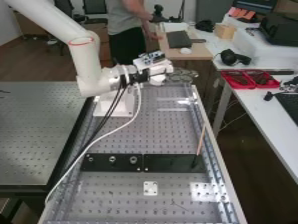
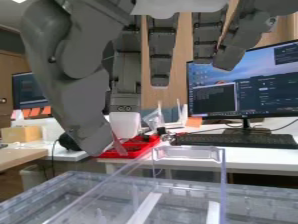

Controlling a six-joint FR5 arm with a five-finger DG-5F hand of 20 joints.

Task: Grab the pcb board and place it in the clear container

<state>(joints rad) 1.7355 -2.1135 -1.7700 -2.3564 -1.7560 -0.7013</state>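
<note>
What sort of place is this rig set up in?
Probably a robotics lab or workshop: a white robot arm over a bench with a grid of holes, and a monitor on a desk close by.

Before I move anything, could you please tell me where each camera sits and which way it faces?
High view: fixed above the near end of the bench, looking down along it at a slant; the white arm and hand show at upper left and centre.
Wrist view: on the arm's wrist, looking past the hand's fingers, over a clear container, towards a monitor.
Shared: hand, red trays, white side table.
</note>
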